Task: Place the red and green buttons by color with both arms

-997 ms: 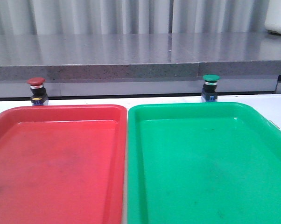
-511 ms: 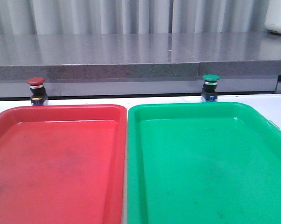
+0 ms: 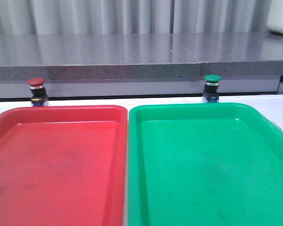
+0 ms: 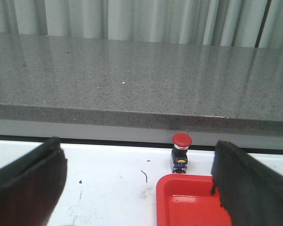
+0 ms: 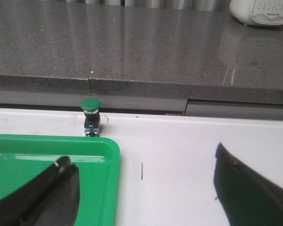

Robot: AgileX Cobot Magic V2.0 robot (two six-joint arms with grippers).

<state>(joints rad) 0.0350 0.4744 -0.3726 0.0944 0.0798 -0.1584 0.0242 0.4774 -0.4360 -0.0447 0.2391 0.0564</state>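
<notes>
Two trays are laid side by side on the white counter, the red tray on the left and the green tray on the right, their long rims almost touching. Each button is stood upright on the counter just beyond the far rim of the tray of its own colour: the red button behind the red tray's far left corner, the green button behind the green tray's far rim, right of its middle. This layout is judged to give each arm its own button and its own tray, so that no reach across is needed.

Neither button is yet held, and both trays are bare of buttons.

In the left wrist view the left jaws are spread wide and hold nothing; the red button is seen between the two fingers but well ahead of them, at the far corner of the red tray.

In the right wrist view the right jaws are likewise spread and hold nothing; the green button stands well ahead, off toward one finger, just past the rim of the green tray.
</notes>
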